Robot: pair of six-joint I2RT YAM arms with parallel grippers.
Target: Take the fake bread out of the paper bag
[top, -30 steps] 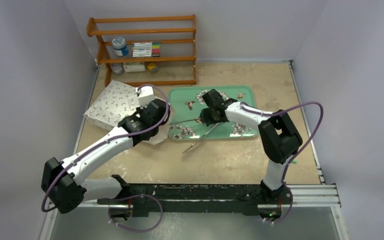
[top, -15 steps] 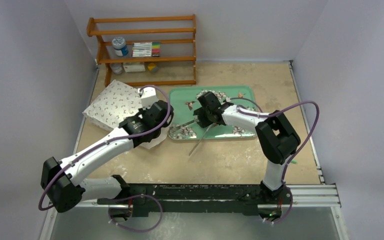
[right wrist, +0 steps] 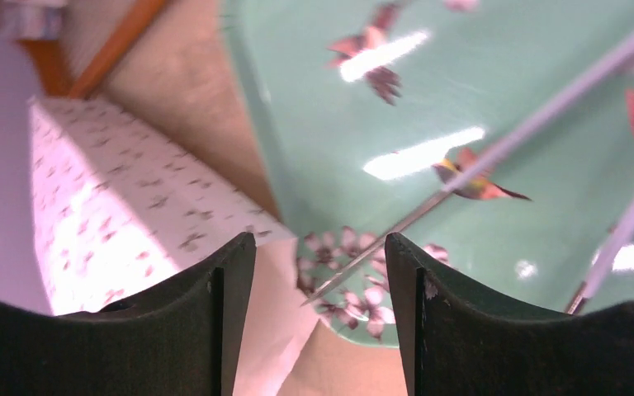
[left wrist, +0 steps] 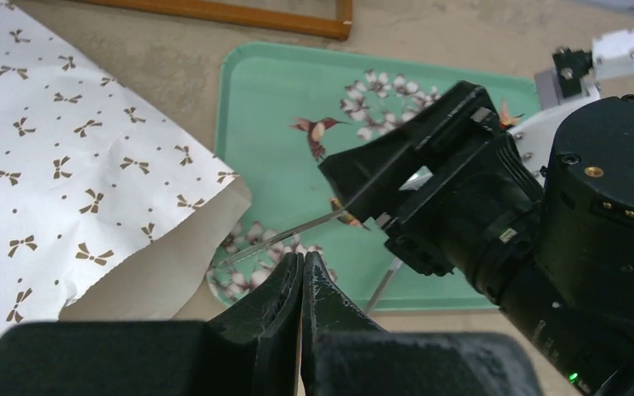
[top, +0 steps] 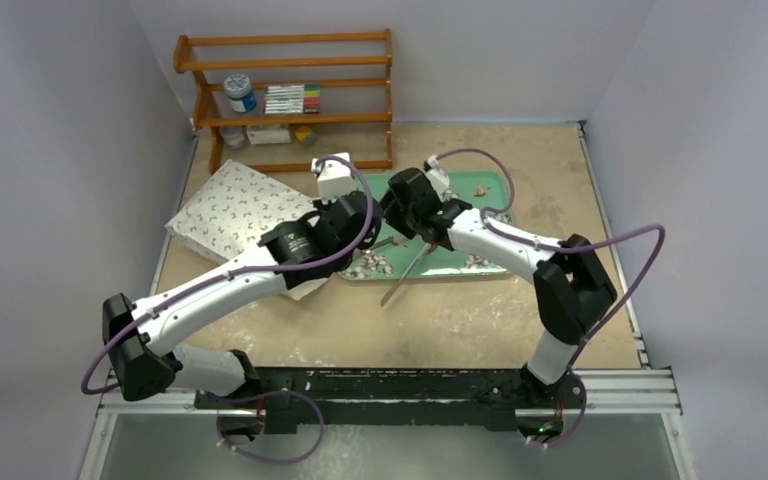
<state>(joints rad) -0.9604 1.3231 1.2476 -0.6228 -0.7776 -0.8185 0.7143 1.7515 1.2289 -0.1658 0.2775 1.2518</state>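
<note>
The paper bag (top: 228, 205), white with small dark bows, lies flat at the left, its tan-lined mouth (left wrist: 161, 272) toward the green tray. No fake bread shows in any view. My left gripper (left wrist: 303, 261) is shut with nothing between its fingers. It hovers over the tray's near-left corner (top: 358, 228), just past the bag's mouth. My right gripper (right wrist: 320, 252) stands open and empty over the same end of the tray (top: 392, 212), close beside the left one. The bag (right wrist: 115, 190) lies to its left.
A green floral tray (top: 485, 215) sits mid-table. A thin two-armed metal utensil (top: 406, 272) lies across its front edge (left wrist: 285, 238) (right wrist: 495, 153). A wooden shelf (top: 290, 100) with a jar and markers stands at the back. A metal rail (top: 620, 385) runs along the near edge.
My right gripper has gone from shut to open and moved left along the tray. The left arm swung right from the bag's mouth toward the tray. The metal utensil shifted slightly.
</note>
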